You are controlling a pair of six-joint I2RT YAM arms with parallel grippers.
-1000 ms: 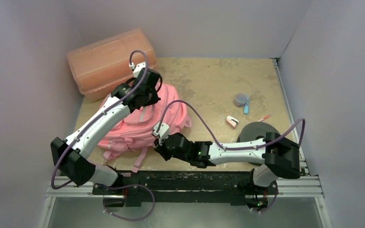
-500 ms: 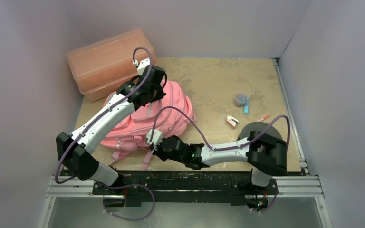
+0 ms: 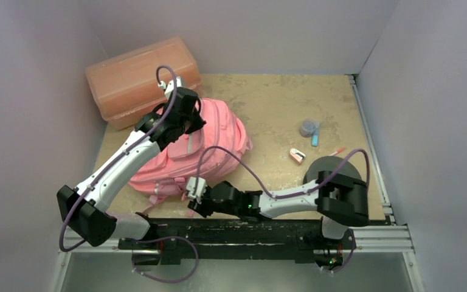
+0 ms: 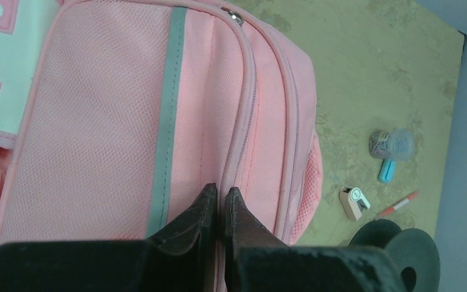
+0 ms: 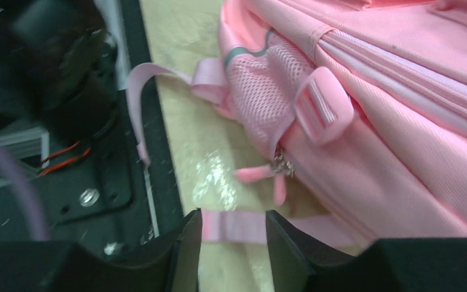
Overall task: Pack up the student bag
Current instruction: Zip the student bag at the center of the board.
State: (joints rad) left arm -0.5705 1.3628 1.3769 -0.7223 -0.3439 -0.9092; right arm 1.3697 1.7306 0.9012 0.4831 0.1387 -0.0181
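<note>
The student bag [image 3: 219, 143], soft pink with light grey strips, is held tilted up at the table's left centre. My left gripper [image 3: 188, 120] is on its upper part. In the left wrist view the bag [image 4: 97, 121] fills the left and middle of the frame and my left gripper [image 4: 221, 194] is pinched shut on the fabric beside a zip seam. My right gripper [image 3: 190, 199] is at the bag's near lower corner. In the right wrist view my right gripper [image 5: 233, 228] is open, with a loose pink strap [image 5: 246, 226] lying across between the fingertips. A metal zip pull [image 5: 283, 164] hangs just beyond.
A salmon-orange plastic box [image 3: 137, 79] stands at the back left, close to the bag. To the right lie a small jar [image 3: 307, 127], a blue piece [image 3: 315, 139], a small white item [image 3: 297, 156], a red pen [image 3: 338, 150] and a grey roll [image 3: 328, 167]. The black base rail [image 5: 85, 182] is beside the right gripper.
The bag has shifted and turned a little to the right. My left gripper hardly moved. My right gripper moved toward the near edge to the strap.
</note>
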